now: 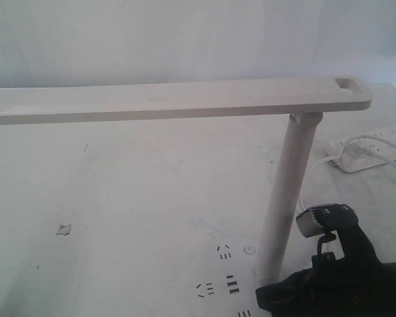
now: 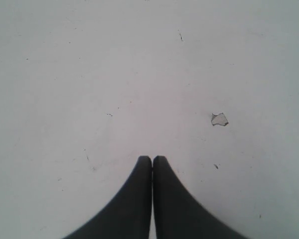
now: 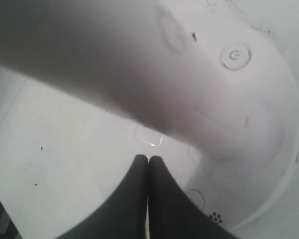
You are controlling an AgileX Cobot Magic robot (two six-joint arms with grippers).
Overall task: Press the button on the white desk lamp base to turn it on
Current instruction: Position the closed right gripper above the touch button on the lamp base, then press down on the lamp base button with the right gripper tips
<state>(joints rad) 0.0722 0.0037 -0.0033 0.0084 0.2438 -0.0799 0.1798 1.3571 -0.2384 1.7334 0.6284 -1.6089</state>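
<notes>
Here the right hand (image 3: 148, 160) — fingers pressed together — sits just beside the button (image 3: 196, 198).

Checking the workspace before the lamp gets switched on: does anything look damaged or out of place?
One small grey fleck lies on the white table, apart from the white desk lamp; chipped surface or scrap, I cannot tell. Nothing else stands out.
</notes>
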